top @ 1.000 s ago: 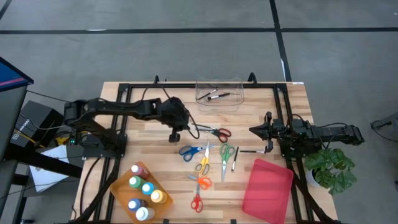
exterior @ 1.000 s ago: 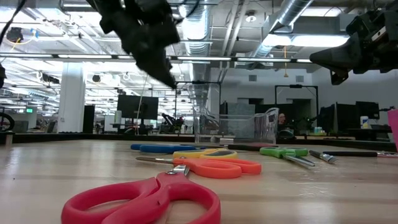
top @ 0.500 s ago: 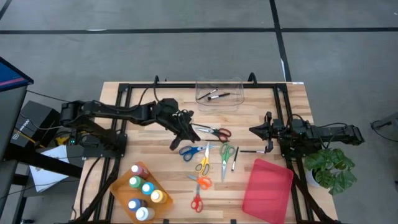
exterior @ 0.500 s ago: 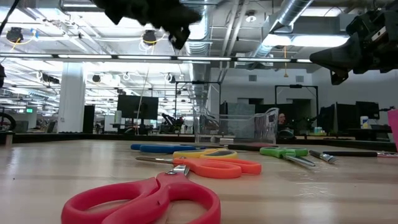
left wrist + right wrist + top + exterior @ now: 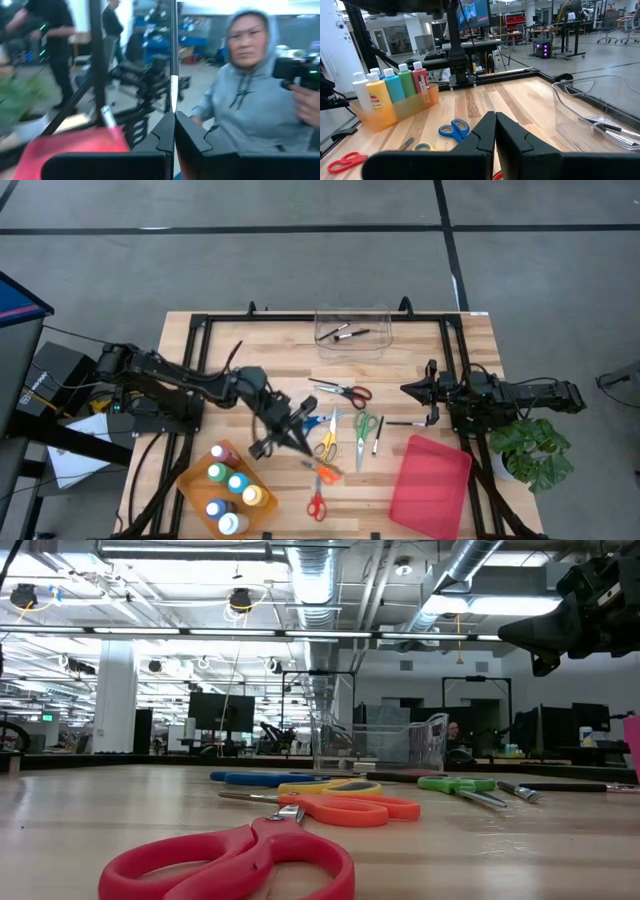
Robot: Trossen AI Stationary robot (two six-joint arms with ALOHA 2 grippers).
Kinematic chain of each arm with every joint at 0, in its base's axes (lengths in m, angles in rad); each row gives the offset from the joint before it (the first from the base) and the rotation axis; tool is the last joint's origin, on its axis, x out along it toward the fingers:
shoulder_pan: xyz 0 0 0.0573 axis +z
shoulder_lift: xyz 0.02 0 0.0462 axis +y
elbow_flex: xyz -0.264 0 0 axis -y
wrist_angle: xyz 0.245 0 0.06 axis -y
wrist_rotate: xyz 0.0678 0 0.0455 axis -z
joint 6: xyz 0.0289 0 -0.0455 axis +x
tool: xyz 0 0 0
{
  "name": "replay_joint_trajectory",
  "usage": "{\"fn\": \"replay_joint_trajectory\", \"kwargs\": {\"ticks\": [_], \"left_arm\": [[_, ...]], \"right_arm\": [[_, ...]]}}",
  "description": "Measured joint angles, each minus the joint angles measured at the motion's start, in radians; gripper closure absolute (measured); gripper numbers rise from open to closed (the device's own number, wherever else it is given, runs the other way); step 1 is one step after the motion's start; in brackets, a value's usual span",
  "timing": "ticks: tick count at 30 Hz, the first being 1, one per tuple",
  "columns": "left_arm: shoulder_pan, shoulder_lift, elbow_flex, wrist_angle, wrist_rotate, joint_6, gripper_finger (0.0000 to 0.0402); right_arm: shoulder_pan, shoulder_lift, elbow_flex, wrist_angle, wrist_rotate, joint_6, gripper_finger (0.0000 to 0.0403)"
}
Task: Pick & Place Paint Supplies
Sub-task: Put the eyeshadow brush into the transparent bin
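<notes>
Left tool (image 5: 300,435), shut, has swung up over the scissors (image 5: 322,442).

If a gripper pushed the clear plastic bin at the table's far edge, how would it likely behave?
The clear bin looks thin-walled and holds only a few brushes, so it is probably light and would slide on the wooden table rather than tip. Its walls may flex if squeezed.

No wording can be read anywhere. The small paint bottles with white caps (image 5: 395,87) carry pale labels whose print stays illegible (too small), and the dark box at the table's left edge (image 5: 45,380) bears an unreadable white mark.
</notes>
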Motion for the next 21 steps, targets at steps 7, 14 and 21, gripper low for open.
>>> {"fn": "replay_joint_trajectory", "kwargs": {"ticks": [7, 14, 21], "left_arm": [[-0.110, 0.000, 0.000, 0.126, 0.000, 0.005, 0.0401], [-0.153, 0.000, 0.000, 0.167, 0.000, 0.008, 0.0401], [-0.140, 0.000, 0.000, 0.165, -0.021, 0.033, 0.0401]], "right_arm": [[0.000, 0.000, 0.000, 0.000, 0.000, 0.000, 0.0395], [0.000, 0.000, 0.000, 0.000, 0.000, 0.000, 0.0395], [0.000, 0.000, 0.000, 0.000, 0.000, 0.000, 0.0395]]}}
